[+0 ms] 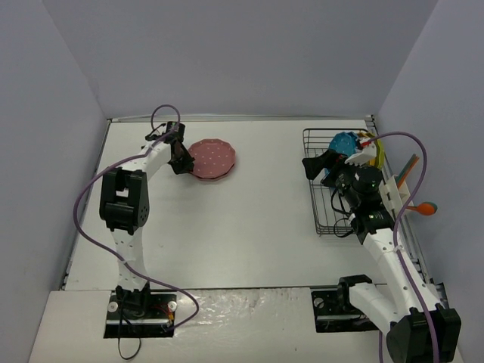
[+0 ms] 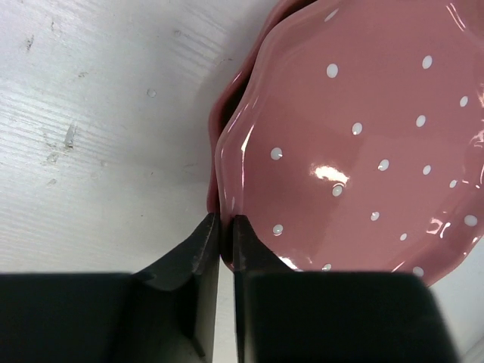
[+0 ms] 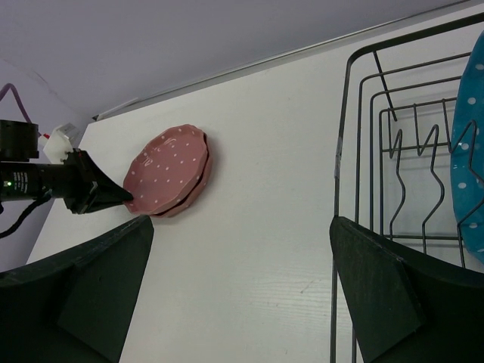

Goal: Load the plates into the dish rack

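Two pink polka-dot plates [image 1: 212, 159] lie stacked at the far left of the table. My left gripper [image 1: 181, 162] is shut on the near rim of the top pink plate [image 2: 355, 136], one finger above and one below. The lower pink plate [image 2: 217, 113] shows beneath it. Both show in the right wrist view [image 3: 166, 170], the top one slightly tilted. The black wire dish rack [image 1: 324, 219] stands at the right with a blue plate [image 1: 344, 142] and yellow-green plates [image 1: 372, 148] upright in it. My right gripper [image 1: 324, 180] hangs open and empty at the rack's left edge [image 3: 242, 261].
The rack's tines [image 3: 412, 174] and the blue plate [image 3: 470, 151] are just right of my right fingers. An orange-tipped tool [image 1: 426, 206] and coloured sticks [image 1: 409, 166] lie beyond the rack at the right wall. The left gripper [image 3: 94, 195] shows in the right wrist view.
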You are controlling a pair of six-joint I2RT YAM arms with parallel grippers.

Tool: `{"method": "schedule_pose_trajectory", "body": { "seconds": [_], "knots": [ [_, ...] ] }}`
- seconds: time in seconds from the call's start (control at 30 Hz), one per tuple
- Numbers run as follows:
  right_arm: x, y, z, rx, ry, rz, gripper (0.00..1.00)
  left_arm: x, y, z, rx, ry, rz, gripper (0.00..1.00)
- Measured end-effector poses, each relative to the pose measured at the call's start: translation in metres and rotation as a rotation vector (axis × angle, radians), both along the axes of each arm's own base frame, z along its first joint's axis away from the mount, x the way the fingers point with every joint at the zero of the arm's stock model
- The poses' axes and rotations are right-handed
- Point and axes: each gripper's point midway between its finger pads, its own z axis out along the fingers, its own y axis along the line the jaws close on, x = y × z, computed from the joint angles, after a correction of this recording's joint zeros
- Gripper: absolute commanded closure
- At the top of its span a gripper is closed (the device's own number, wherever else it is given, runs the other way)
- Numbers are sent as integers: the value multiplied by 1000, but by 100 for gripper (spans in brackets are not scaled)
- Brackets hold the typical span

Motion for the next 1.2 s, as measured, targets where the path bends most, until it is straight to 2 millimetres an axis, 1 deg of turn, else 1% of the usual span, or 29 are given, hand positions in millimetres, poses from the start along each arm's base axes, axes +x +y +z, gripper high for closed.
{"method": "schedule_pose_trajectory", "body": {
  "seconds": [0.17,0.33,0.6,0.67,0.73,0.9,1.0,1.07,1.13,1.2],
  "knots": [
    [-1,1,-5,0,9,5,0,1,2,3,7,-9,6,100],
    [-2,3,-4,1,5,13,0,0,3,7,8,-11,3,100],
    [-3,6,-4,1,3,22,0,-14,10,32,32,-16,-5,100],
    [-4,7,-4,1,4,26,0,-17,12,36,34,-16,-6,100],
    [-4,8,-4,1,3,28,0,-21,13,36,34,-15,-6,100],
    [-5,12,-6,1,7,40,0,-35,22,24,30,21,11,100],
    [-6,15,-7,0,9,48,0,-37,25,18,12,23,18,100],
    [-6,16,-9,0,11,53,0,-36,26,19,-2,8,19,95],
    [-6,18,-10,-1,15,59,0,-37,26,18,-11,0,19,87],
    [-6,21,-12,-1,20,66,0,-38,26,17,-20,-3,16,81]
  ]
}}
